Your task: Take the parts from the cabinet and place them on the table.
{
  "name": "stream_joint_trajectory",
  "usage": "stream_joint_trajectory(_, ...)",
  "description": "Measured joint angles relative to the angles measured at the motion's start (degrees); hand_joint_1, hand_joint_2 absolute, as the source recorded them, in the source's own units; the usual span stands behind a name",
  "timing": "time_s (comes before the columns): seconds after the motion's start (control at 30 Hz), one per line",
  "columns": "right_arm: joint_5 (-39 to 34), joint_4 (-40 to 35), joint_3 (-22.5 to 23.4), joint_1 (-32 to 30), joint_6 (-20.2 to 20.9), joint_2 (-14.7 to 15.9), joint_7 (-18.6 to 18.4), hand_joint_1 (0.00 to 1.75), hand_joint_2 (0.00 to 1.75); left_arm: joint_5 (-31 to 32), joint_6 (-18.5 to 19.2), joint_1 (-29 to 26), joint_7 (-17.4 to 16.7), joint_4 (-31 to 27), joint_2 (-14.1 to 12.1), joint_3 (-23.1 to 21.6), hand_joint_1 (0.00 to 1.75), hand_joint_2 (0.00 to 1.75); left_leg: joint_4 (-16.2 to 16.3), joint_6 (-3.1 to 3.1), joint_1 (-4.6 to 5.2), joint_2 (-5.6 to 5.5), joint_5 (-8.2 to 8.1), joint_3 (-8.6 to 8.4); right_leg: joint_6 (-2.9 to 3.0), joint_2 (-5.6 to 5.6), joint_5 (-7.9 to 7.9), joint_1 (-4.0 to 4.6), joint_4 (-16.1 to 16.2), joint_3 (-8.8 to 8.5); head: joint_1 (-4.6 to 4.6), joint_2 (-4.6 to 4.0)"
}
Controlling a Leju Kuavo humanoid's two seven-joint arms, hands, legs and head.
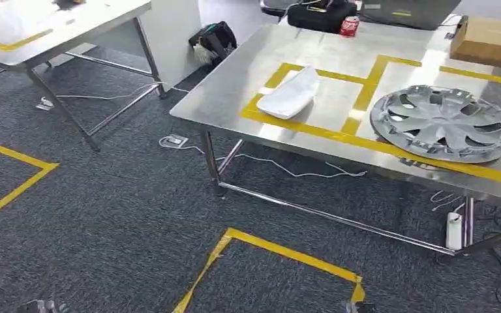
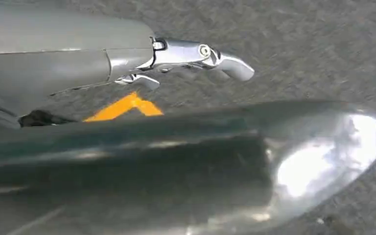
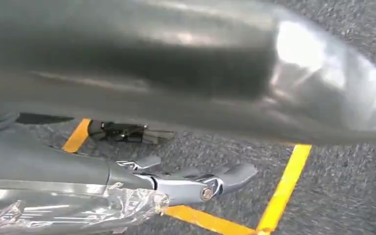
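Observation:
A white curved part (image 1: pixel 291 93) lies inside a yellow-taped square on the steel table (image 1: pixel 222 98). In the taped box beside it, nearer the table's right end, lies a silver wheel cover (image 1: pixel 441 122). My left hand (image 2: pixel 176 56) hangs over the grey carpet with its thumb stretched out and nothing in it. Over a yellow floor marking (image 3: pixel 279 196) hangs my right hand (image 3: pixel 186 183), also holding nothing, its fingers apart.
At the table's far end are a cardboard box (image 1: pixel 488 40), a red can (image 1: pixel 349 26) and a black bag (image 1: pixel 319 14). A second steel table (image 1: pixel 39 32) stands at the left. Taped yellow squares (image 1: pixel 267 251), cables and a power strip (image 1: pixel 454 231) lie on the carpet.

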State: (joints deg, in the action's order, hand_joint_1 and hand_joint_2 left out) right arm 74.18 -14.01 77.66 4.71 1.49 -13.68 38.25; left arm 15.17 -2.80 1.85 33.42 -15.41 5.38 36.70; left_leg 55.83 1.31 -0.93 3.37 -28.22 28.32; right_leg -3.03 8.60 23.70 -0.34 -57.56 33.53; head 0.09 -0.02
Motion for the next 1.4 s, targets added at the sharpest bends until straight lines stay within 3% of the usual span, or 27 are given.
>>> stream_joint_trajectory(0.03, 0.0, 0.02, 0.0, 0.01, -0.09, 0.0, -0.35, 0.0, 0.0, -0.59, 0.61, -0.2, -0.55, 0.15, 0.11, 0.39, 0.0, 0.0, -0.01, -0.73, -0.06, -0.51, 0.49, 0.47, -0.68, -2.37, 0.93, -0.42, -0.43, 0.54, -0.02, 0.0)
stream_joint_trajectory(0.07, 0.0, 0.02, 0.0, -0.06, -0.31, 0.0, -0.99, 0.0, 0.0, -1.38, 1.2, -0.17, -1.29, 0.26, 0.28, 1.03, 0.0, 0.0, -0.01, -1.27, -0.04, -0.92, 0.94, 1.05, -0.93, -5.53, 3.52, -0.38, -2.23, 1.27, 0.04, 0.0)
stream_joint_trajectory(0.1, 0.02, 0.02, 0.0, -0.25, -0.63, 0.0, -1.92, 0.0, 0.0, -2.33, 1.46, 0.05, -1.92, 0.3, 0.35, 1.87, 0.0, 0.0, -0.01, -1.66, 0.08, -1.75, 1.57, 1.7, -0.88, -7.31, 6.81, -0.25, -6.13, 2.49, 0.06, 0.0)
stream_joint_trajectory(0.17, 0.02, 0.02, 0.0, -0.61, -1.27, 0.0, -3.65, 0.0, 0.0, -2.58, 0.52, 0.22, -2.47, 0.35, 0.79, 3.3, 0.0, 0.0, 0.01, -2.2, 0.67, -3.49, 2.82, 3.36, -0.41, -8.4, 11.91, -0.05, -15.58, 5.5, 0.2, 0.0)
stream_joint_trajectory(0.2, 0.02, 0.02, 0.0, -0.77, -1.38, 0.0, -4.2, 0.0, 0.0, -2.58, 0.09, 0.02, -2.47, 0.39, 0.94, 3.72, 0.0, 0.0, 0.03, -2.33, 0.94, -4.33, 3.39, 4.11, 0.03, -8.47, 12.5, 0.19, -18.07, 5.95, 0.11, 0.0)
stream_joint_trajectory(0.23, 0.04, 0.02, 0.0, -0.91, -1.4, 0.0, -4.57, 0.0, 0.0, -2.91, 0.04, -0.2, -2.47, 0.44, 1.16, 4.37, 0.0, 0.0, 0.04, -2.38, 1.13, -5.11, 3.86, 4.7, 0.48, -8.52, 11.6, 0.45, -17.74, 5.11, 0.17, 0.0)
stream_joint_trajectory(0.3, 0.04, 0.02, 0.0, -1.06, -1.29, 0.0, -5.03, 0.0, 0.0, -3.8, 0.06, -0.45, -2.1, 0.5, 1.57, 5.73, 0.0, 0.0, 0.05, -2.34, 1.36, -6.85, 4.77, 5.58, 1.56, -9.21, 7.81, 1.05, -10.11, -0.24, 0.17, 0.0)
stream_joint_trajectory(0.33, 0.04, 0.02, 0.0, -1.06, -1.2, 0.0, -5.14, 0.0, 0.0, -3.74, 0.02, -0.48, -1.48, 0.5, 1.75, 6.25, 0.0, 0.0, 0.05, -2.24, 1.42, -7.68, 5.2, 5.95, 2.33, -10.72, 6.09, 1.37, -4.01, -4.19, 0.13, 0.0)
stream_joint_trajectory(0.37, 0.04, 0.02, 0.0, -1.0, -1.18, 0.13, -5.16, 0.0, 0.0, -3.56, 0.0, -0.41, -1.07, 0.5, 2.14, 6.62, 0.0, 0.0, 0.08, -2.17, 1.35, -8.16, 5.57, 6.21, 3.12, -13.58, 6.69, 1.51, 0.11, -6.67, 0.11, 0.0)
stream_joint_trajectory(0.4, 0.04, 0.07, 0.0, -1.02, -1.09, 0.22, -5.18, 0.0, 0.0, -3.23, -0.15, -0.27, -0.65, 0.52, 2.16, 7.04, 0.0, 0.0, 0.15, -1.92, 1.57, -8.92, 5.99, 6.63, 2.89, -13.74, 6.55, 1.16, 1.37, -7.7, 0.04, 0.0)
stream_joint_trajectory(0.5, 0.02, 0.15, -0.02, -1.14, -0.98, 0.22, -5.27, 0.0, 0.0, -1.75, -0.44, -0.56, -0.22, 0.52, 2.25, 7.41, 0.0, 0.0, -0.01, -0.87, 1.3, -10.62, 7.16, 7.16, 2.95, -12.06, 6.24, 1.62, 1.58, -6.62, 0.17, 0.0)
stream_joint_trajectory(0.53, 0.02, 0.31, -0.02, -1.2, -0.87, 0.17, -5.27, 0.0, 0.0, -1.4, -0.53, -0.69, -0.11, 0.52, 2.01, 7.5, 0.0, 0.0, 0.35, -0.84, 1.37, -10.19, 7.01, 7.42, 3.13, -11.09, 5.56, 1.01, 2.11, -6.56, 0.22, 0.0)
stream_joint_trajectory(0.6, -0.07, 0.31, 0.0, -1.35, -0.87, 0.22, -5.33, 0.0, 0.0, -0.89, -0.39, -0.77, 0.02, 0.57, 2.25, 7.5, 0.0, 0.0, 4.93, -0.02, 1.27, -5.41, 2.23, 9.25, 3.64, -9.8, 5.03, 0.95, 2.16, -6.12, -0.61, 0.0)
stream_joint_trajectory(0.67, -0.11, 0.31, 0.0, -1.78, -0.77, 0.22, -5.33, 0.0, 0.0, -0.68, 0.2, -0.46, 0.04, 0.59, 2.36, 7.5, 0.0, 0.0, 13.53, 0.75, 0.74, -4.33, -2.83, 12.39, 3.61, -7.85, 4.77, 0.93, 2.15, -5.6, -0.64, 0.0)
stream_joint_trajectory(0.73, -0.24, 0.31, 0.0, -1.94, -0.7, 0.22, -5.29, 0.0, 0.0, -0.2, 0.54, -0.54, 0.02, 0.59, 2.38, 7.52, 0.0, 0.0, 17.97, 1.52, 0.08, -4.07, -3.74, 13.27, 3.31, -5.88, 4.52, 0.8, 2.08, -5.07, -0.63, 0.0)
stream_joint_trajectory(0.83, -0.55, 0.31, 0.0, -1.77, -0.59, 0.2, -5.09, 0.0, 0.0, 0.13, 1.2, -0.71, -0.48, 0.59, 2.4, 7.63, 0.0, 0.0, 8.87, 2.51, -0.72, -2.88, 0.96, 6.63, 2.66, -3.57, 4.43, 0.29, 1.78, -5.07, -0.66, 0.0)
stream_joint_trajectory(0.9, -0.96, 0.26, 0.0, -1.85, -0.61, 0.33, -4.94, 0.0, 0.0, -0.85, 2.25, -0.3, -1.16, 0.63, 2.98, 8.21, 0.0, 0.0, 1.48, 3.21, -0.66, 1.48, 1.98, 1.52, 1.53, -2.43, 4.87, 0.57, 0.82, -4.13, -1.22, 0.0)
stream_joint_trajectory(0.93, -1.07, 0.26, 0.0, -1.88, -0.63, 0.33, -4.92, 0.0, 0.0, -0.96, 2.45, -0.26, -1.42, 0.68, 2.89, 8.52, 0.0, 0.0, 1.57, 1.65, -0.49, 0.84, 1.94, 2.09, 1.29, -1.95, 4.96, 0.79, 0.51, -4.35, -0.74, 0.0)
stream_joint_trajectory(1.03, -1.31, 0.26, 0.0, -1.55, -0.63, 0.33, -4.79, 0.0, 0.0, -0.98, 2.47, -0.52, -1.99, 0.74, 2.95, 9.07, 0.0, 0.0, 1.32, -0.15, -0.28, -0.75, 1.59, 2.8, 0.47, -0.52, 4.95, 0.51, 0.42, -5.12, -0.53, 0.0)
stream_joint_trajectory(1.07, -1.42, 0.26, 0.0, -1.57, -0.63, 0.33, -4.77, 0.0, 0.0, -0.94, 2.47, -0.52, -2.16, 0.74, 2.97, 9.31, 0.0, 0.0, 1.12, -0.74, -0.38, -1.4, 1.83, 2.84, 0.02, -1.84, 5.75, 0.15, -0.1, -4.65, -0.39, 0.0)
stream_joint_trajectory(1.13, -1.51, 0.26, 0.0, -1.73, -0.63, 0.33, -4.74, 0.0, 0.0, -0.92, 2.47, -0.36, -2.43, 0.74, 2.95, 9.57, 0.0, 0.0, 1.13, -1.47, -0.32, -2.57, 2.11, 3.29, -0.11, -7.05, 10.05, 0.07, -6.97, -1.66, -0.02, 0.0)
stream_joint_trajectory(1.2, -1.55, 0.26, 0.0, -2.01, -0.63, 0.33, -4.74, 0.0, 0.0, -0.85, 2.47, -0.18, -2.49, 0.74, 3.04, 9.66, 0.0, 0.0, 1.13, -1.94, -0.02, -4.15, 2.43, 3.84, -0.04, -8.39, 13.9, 0.1, -16.77, 3.05, 0.22, 0.0)
stream_joint_trajectory(1.23, -1.64, 0.26, 0.02, -2.08, -0.63, 0.33, -4.74, 0.0, 0.0, -0.78, 2.45, -0.22, -2.51, 0.74, 3.04, 9.74, 0.0, 0.0, 1.14, -2.05, 0.14, -4.9, 2.56, 3.96, 0.12, -8.51, 14.0, 0.13, -18.89, 4.28, 0.2, 0.0)
stream_joint_trajectory(1.27, -1.73, 0.26, 0.02, -2.1, -0.63, 0.33, -4.74, 0.0, 0.0, -0.41, 2.27, -0.27, -2.67, 0.74, 3.02, 9.81, 0.0, 0.0, 1.15, -2.1, 0.27, -5.72, 2.67, 4.0, 0.37, -8.52, 12.76, 0.2, -18.17, 4.11, 0.2, 0.0)
stream_joint_trajectory(1.33, -2.08, 0.26, 0.02, -2.05, -0.63, 0.35, -4.63, 0.0, 0.0, 0.05, 2.05, -0.24, -2.82, 0.76, 3.04, 9.88, 0.0, 0.0, 1.15, -1.92, 0.39, -7.56, 2.9, 3.96, 0.93, -9.29, 7.44, 0.23, -9.62, 0.21, 0.15, 0.0)
stream_joint_trajectory(1.37, -2.21, 0.26, 0.04, -2.03, -0.63, 0.33, -4.57, 0.0, 0.0, 0.35, 2.05, -0.16, -2.82, 0.76, 3.06, 9.88, 0.0, 0.0, 1.16, -1.73, 0.37, -8.39, 3.04, 3.96, 1.28, -11.15, 4.9, 0.21, -4.25, -2.33, 0.24, 0.0)
stream_joint_trajectory(1.4, -2.36, 0.26, 0.04, -2.04, -0.63, 0.35, -4.5, 0.0, 0.0, 0.42, 2.05, -0.1, -2.82, 0.76, 3.13, 9.92, 0.0, 0.0, 1.21, -1.45, 0.41, -9.02, 3.2, 4.12, 1.52, -14.46, 5.09, 0.05, -1.51, -3.5, 0.17, 0.0)
